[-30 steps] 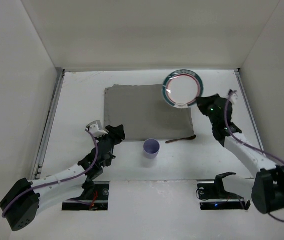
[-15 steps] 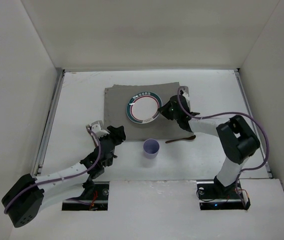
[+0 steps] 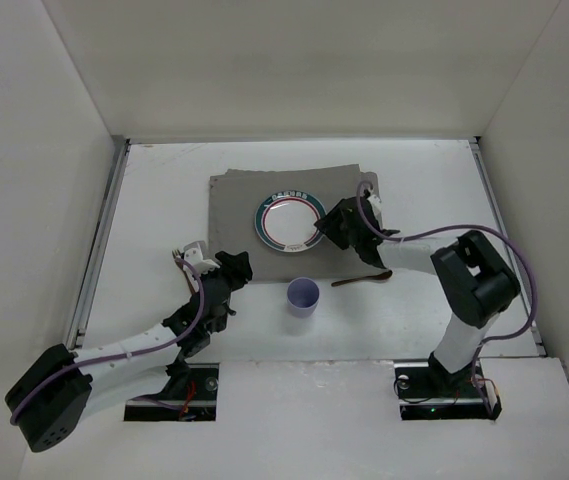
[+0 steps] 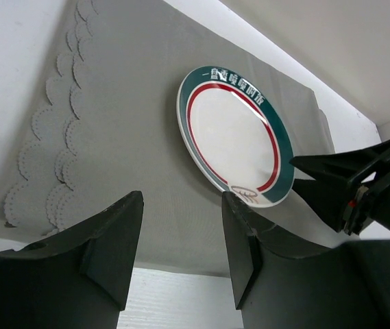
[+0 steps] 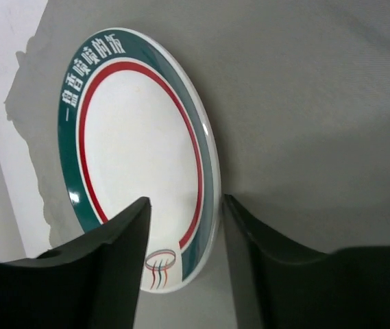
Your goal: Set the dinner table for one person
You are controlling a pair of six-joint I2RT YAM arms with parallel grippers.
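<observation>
A white plate (image 3: 290, 220) with a teal and red rim lies flat on the grey placemat (image 3: 249, 245) on the white dinner table (image 3: 154, 200). My right gripper (image 3: 332, 228) stands open at the plate's right edge. In the right wrist view the plate (image 5: 133, 157) has its rim between the spread jaws of the right gripper (image 5: 186, 203), with a gap on each side. My left gripper (image 3: 236, 265) is open and empty at the mat's near left corner. From the left wrist, the left gripper (image 4: 181, 199) faces the plate (image 4: 236, 137).
A lilac cup (image 3: 303, 296) stands on the table just in front of the mat. A brown spoon (image 3: 362, 278) lies to its right by the mat's near right corner. Metal rails (image 3: 99, 245) run along both sides of the table.
The right arm brought the plate from the back right onto the middle of the placemat, and its jaws have opened off the rim. The left arm has barely moved.
</observation>
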